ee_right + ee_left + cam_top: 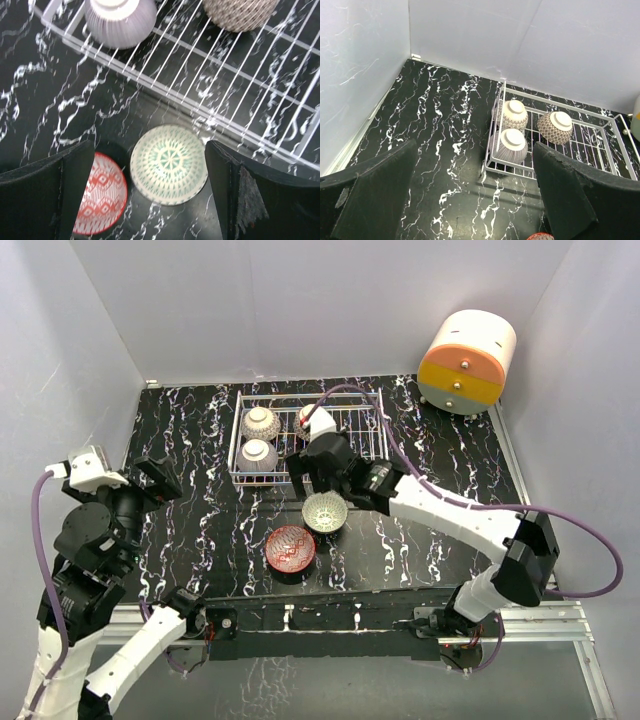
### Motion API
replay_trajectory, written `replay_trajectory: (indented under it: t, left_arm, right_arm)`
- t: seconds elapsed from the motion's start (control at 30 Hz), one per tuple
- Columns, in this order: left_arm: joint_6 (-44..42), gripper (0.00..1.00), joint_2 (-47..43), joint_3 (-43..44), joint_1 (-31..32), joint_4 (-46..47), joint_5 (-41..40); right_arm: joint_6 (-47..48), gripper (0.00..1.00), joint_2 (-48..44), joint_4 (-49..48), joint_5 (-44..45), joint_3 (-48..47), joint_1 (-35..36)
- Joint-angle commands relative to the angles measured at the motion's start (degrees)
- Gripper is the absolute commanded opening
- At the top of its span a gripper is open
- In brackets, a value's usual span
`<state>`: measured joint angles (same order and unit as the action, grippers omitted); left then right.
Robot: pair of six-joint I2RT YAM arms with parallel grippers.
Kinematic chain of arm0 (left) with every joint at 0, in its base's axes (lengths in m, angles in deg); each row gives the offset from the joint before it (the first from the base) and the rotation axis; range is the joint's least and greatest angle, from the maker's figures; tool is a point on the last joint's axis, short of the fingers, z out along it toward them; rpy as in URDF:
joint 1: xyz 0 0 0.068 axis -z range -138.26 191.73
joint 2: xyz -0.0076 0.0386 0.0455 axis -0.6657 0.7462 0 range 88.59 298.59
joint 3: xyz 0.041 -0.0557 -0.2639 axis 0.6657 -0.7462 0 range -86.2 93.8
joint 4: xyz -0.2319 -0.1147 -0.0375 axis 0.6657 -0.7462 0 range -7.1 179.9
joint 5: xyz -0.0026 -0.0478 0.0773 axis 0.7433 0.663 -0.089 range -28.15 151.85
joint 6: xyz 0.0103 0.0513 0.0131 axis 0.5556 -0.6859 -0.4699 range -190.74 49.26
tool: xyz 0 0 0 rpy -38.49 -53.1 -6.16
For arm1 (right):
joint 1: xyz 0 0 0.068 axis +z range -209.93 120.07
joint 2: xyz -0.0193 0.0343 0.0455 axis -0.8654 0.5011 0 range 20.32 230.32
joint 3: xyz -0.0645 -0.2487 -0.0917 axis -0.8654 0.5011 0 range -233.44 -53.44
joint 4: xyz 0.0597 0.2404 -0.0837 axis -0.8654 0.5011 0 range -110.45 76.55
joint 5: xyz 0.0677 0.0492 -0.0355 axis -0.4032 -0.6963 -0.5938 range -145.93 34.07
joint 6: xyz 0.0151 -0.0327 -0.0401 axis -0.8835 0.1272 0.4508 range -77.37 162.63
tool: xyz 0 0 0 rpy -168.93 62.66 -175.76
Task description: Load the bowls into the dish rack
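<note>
1. We judge that the step in hand is picking up the pale green bowl (169, 164). It stands upright on the table (430, 440), at the bottom centre of the right wrist view, just below the dish rack (225, 65).
2. The right gripper (150, 147) hovers over this bowl with its jaws spread wide and holds nothing. The left gripper (475, 145) is also spread and empty, at the left side of the top view.
3. To do it well, we think one finger should go inside the rim and one outside. The grip should be on the side away from the red bowl (100, 192), which lies just beside it at the lower left.
4. The bowl must then be lifted over the low front wire. The right half of the rack looks free.
5. The left wrist view shows three bowls in the rack, bottom up: the striped bowl (510, 146), the bowl behind it (514, 114) and the brown bowl (555, 127). In the top view the right arm partly covers one of them. Only the right wrist view shows the green bowl between the fingers.
</note>
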<state>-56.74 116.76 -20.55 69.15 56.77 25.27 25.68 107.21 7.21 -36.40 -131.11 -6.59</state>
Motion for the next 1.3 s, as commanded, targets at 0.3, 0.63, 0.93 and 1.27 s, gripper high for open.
replay_trajectory:
  t: [0.3, 0.63, 0.93, 1.27]
  left_arm:
    - [1.16, 0.97, 1.05, -0.49, 0.18, 0.96, 2.9]
    - [0.59, 0.97, -0.49, -0.32, 0.19, -0.49, 1.52]
    - [-0.1, 0.97, -0.98, -1.31, 0.11, 0.05, 1.34]
    - [-0.55, 0.97, -1.58, -1.05, 0.21, -0.56, 0.44]
  right_arm:
    - [-13.19, 0.93, 4.19, -5.48, 2.88, 8.39, 5.02]
    - [-16.08, 0.76, 12.77, -5.88, 0.47, 6.05, 5.02]
    - [-18.36, 0.67, 16.59, -6.19, 4.48, 6.98, 5.01]
    - [-18.93, 0.48, 19.22, -5.23, 7.53, 5.54, 5.02]
